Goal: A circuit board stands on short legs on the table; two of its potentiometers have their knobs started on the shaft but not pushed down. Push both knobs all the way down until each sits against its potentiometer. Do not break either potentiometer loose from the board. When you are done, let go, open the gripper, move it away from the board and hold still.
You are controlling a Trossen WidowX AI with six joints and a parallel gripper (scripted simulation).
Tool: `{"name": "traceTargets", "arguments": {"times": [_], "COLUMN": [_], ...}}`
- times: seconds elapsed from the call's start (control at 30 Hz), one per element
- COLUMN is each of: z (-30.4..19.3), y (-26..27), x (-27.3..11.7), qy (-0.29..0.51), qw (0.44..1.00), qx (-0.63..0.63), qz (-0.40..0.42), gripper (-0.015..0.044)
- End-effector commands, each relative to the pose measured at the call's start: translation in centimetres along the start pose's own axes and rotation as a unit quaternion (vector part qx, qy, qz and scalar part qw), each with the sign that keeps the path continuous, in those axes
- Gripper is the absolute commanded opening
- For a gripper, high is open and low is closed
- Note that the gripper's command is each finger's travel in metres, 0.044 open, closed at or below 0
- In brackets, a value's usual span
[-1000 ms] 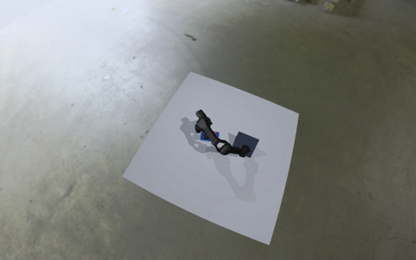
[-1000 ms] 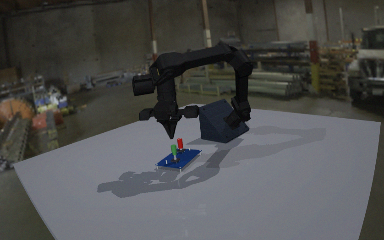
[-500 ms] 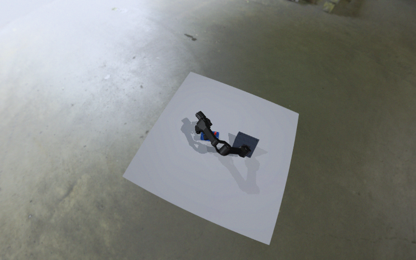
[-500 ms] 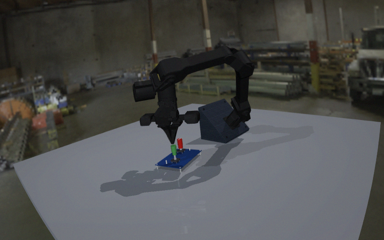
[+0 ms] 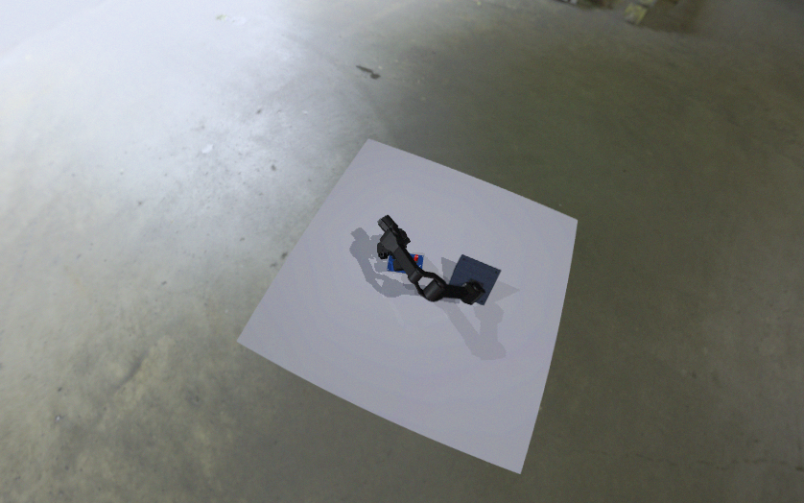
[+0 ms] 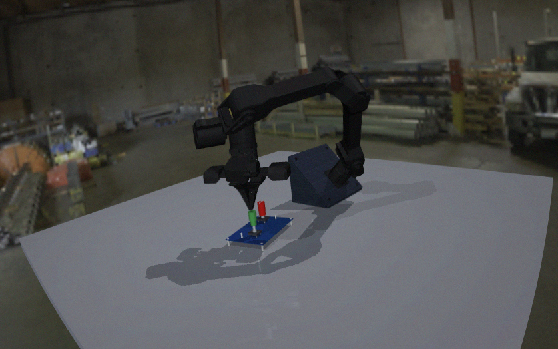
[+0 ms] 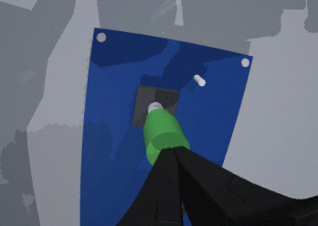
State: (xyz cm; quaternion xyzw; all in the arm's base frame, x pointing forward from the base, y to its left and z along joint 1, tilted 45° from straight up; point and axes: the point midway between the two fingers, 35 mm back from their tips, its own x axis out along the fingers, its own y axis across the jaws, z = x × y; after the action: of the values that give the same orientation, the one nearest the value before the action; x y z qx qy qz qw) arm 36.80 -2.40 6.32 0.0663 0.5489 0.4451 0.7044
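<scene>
The black tool (image 6: 251,210) (image 7: 173,157) points down with its fingers closed together, holding nothing, and their tips are at the top of the green knob (image 6: 252,217) (image 7: 164,132); whether they press on it I cannot tell. Directly below the tool, that knob is a plain cylinder standing high on a pale shaft (image 6: 254,229) (image 7: 155,106), with the shaft showing between it and a dark, square potentiometer (image 6: 254,234) (image 7: 142,106). Beside the tips, the red knob (image 6: 261,208) (image 5: 416,257) is also raised above its own dark potentiometer (image 6: 264,220). Both belong to the blue circuit board (image 6: 272,229) (image 5: 390,266) (image 7: 110,156), which stands beneath the tool on short white legs, with a small white post (image 6: 241,235) (image 7: 199,80) near the green knob's potentiometer. The black arm (image 6: 289,90) (image 5: 406,261) arches over and hides part of the board from above. Farther out, behind the board, a dark blue wedge-shaped stand (image 6: 309,173) (image 5: 472,267) sits on the pale grey counter (image 6: 359,268) (image 5: 405,374) (image 7: 274,137).
</scene>
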Motion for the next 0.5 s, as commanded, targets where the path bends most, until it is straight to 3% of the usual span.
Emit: {"name": "traceTargets", "arguments": {"times": [0.0,0.47], "z": [0.03,0.04], "y": [0.09,0.10], "x": [0.23,0.61], "qy": [-0.002,-0.002], "qw": [1.000,1.000], "qx": [0.002,0.002], "qz": [0.003,0.003], "gripper": [0.0000,0.0000]}}
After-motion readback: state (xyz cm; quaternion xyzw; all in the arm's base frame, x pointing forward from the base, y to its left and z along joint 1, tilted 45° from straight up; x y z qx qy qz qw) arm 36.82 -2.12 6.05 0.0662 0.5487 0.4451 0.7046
